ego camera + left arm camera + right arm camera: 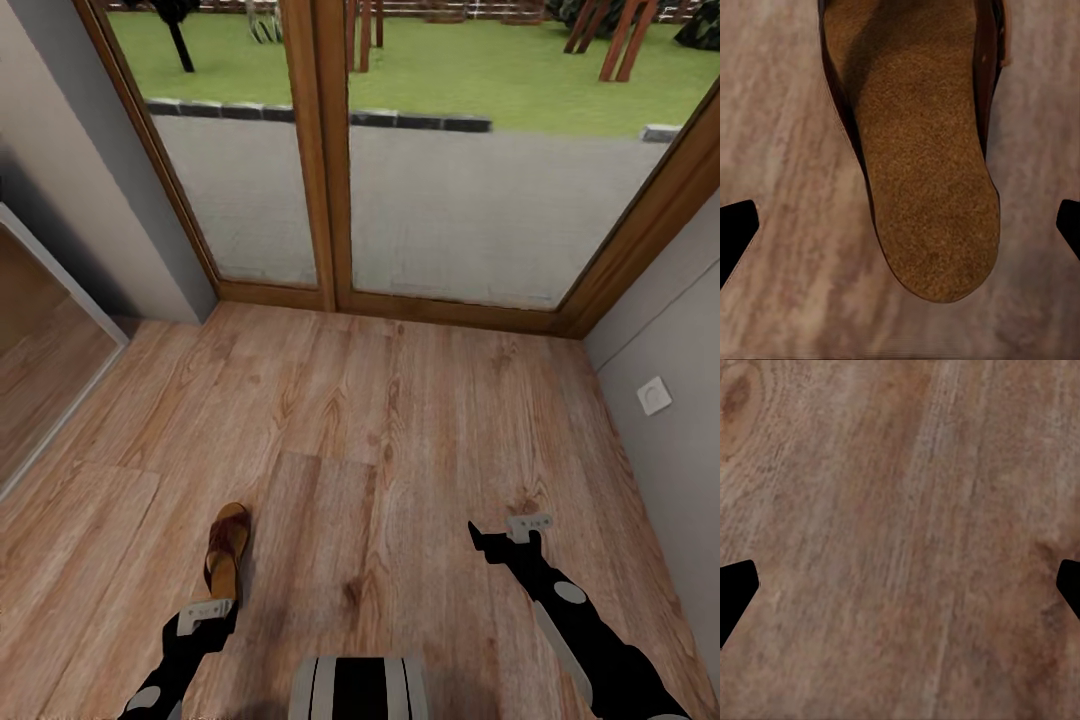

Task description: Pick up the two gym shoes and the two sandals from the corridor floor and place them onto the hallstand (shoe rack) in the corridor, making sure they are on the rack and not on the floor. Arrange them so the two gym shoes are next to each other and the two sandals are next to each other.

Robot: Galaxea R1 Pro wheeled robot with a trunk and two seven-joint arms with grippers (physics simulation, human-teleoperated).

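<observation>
hidden/cut off: sandal (227, 552) heel end covered by left hand (205, 615) in head view; in left wrist view sandal (919, 142) toe end and straps run out of frame, only tan insole and heel clear. Both arms cut by bottom edge of head view. Other sandal and gym shoes: cannot tell where.
mirrored panel (45, 350): far left, cut by frame edge, reflects floor planks.
left hand: low at bottom left of head view, pointing forward and down, directly over sandal's heel. In left wrist view fingertips (736, 229) spread wide at both frame sides, sandal heel between them, not touching either. Spread apart, holding nothing.
sandal: single brown one, flat on corridor floor (400, 420), sole down, lengthwise away from robot, slightly tilted toward right at toe.
robot trunk (358, 687): bottom centre, grey-black striped, cut off.
right hand (500, 540): bottom right, arm reaching forward, hovering over bare floor, well apart from sandal. In right wrist view fingertips (736, 592) wide apart at frame sides, only wood grain (900, 540) between. Spread apart, holding nothing.
edges: glass doors (400, 200) with wood frame ahead, grey wall left, wall with white socket (654, 396) right.
open room: wide bare floor between hands and doors.
</observation>
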